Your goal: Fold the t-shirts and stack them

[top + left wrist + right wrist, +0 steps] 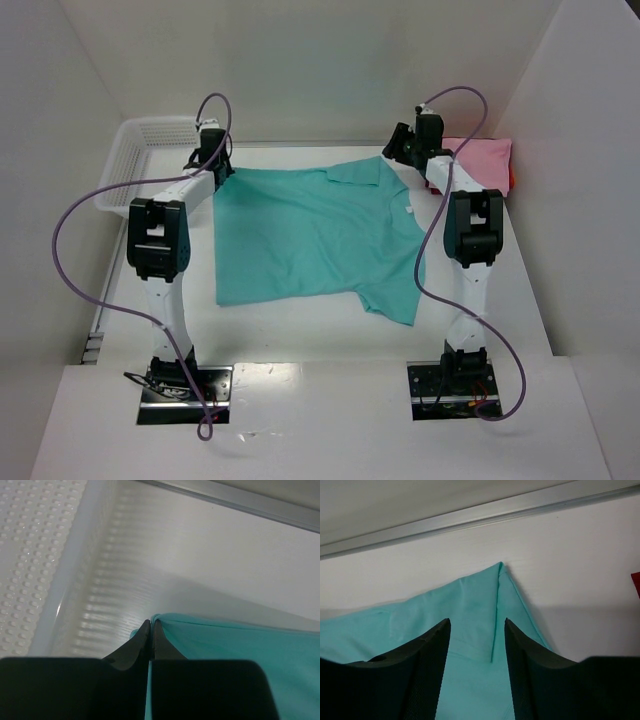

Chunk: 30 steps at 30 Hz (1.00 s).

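spread mostly flat over the middle of the white table [300, 340]: a teal shirt [310, 235], short-sleeved, with its collar [352, 172] toward the right and one sleeve pointing to the near right. fills the space between the two arms, its sides just beside each.

at the far left corner of that cloth: the left gripper [218, 168]. up close, shows the left gripper [151, 625] with both fingers pressed together, pinching a thin edge of the teal shirt [240, 650] right at the tips. just to the left, a white mesh basket [140, 160], with its wall [30, 555] close beside the fingers; cannot tell whether touching.

at the far right corner, next to the collar: the right gripper [392, 150]. up close, shows the right gripper [476, 630] with fingers held wide apart and gripping nothing, set either side of a pointed corner of the teal shirt [470, 600] with a seam running down its middle. cannot tell whether the fingertips touch the cloth.

beyond both corners, a grey metal rail [470, 515] along the foot of the back wall.

at the far right of the table, behind the right arm: a pink shirt [480, 160] folded into a rectangle, near the teal one but apart from it. at its right edge, only a sliver of a red shirt [513, 178], also cut off at the border of the right wrist view.
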Available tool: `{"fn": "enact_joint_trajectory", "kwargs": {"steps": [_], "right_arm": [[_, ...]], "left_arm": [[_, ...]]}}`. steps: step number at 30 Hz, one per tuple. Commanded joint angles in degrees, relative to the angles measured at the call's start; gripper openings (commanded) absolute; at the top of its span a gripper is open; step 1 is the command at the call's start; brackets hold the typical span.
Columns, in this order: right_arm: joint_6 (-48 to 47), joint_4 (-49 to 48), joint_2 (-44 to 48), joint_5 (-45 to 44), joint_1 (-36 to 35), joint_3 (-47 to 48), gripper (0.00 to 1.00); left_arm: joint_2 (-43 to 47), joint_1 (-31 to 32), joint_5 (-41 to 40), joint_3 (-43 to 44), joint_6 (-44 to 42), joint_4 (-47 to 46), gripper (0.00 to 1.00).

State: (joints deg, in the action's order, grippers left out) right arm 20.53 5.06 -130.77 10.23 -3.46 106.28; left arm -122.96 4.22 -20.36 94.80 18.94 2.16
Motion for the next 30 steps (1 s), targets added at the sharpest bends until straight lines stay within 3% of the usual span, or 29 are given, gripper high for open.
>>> {"fn": "enact_joint_trajectory", "kwargs": {"steps": [1, 2, 8, 12, 18, 30], "right_arm": [[-2.2, 1.0, 0.0, -1.8, 0.3, 3.7, 0.57], [-2.2, 2.3, 0.0, -2.3, 0.3, 4.2, 0.62], [-1.1, 4.2, -2.8, -2.3, 0.3, 6.6, 0.63], [-1.1, 8.5, -7.8, 0.1, 0.3, 14.4, 0.63], [-1.1, 11.3, -10.3, 1.9, 0.3, 18.6, 0.57], [-0.4, 10.1, -9.5, 5.8, -1.9, 12.1, 0.53]], "left_arm": [[-0.5, -0.4, -0.5, 2.3, -1.8, -1.5, 0.0], [-1.0, -0.4, -0.5, 2.3, -1.8, -1.5, 0.0], [-2.4, -0.4, 0.8, 3.6, -1.8, -1.5, 0.0], [-2.9, -0.4, 1.3, 4.2, -1.8, -1.5, 0.0], [-3.4, -0.4, 1.3, 4.8, -2.3, -1.5, 0.0], [-3.4, -0.4, 1.3, 3.5, -2.3, -1.5, 0.0]]}}
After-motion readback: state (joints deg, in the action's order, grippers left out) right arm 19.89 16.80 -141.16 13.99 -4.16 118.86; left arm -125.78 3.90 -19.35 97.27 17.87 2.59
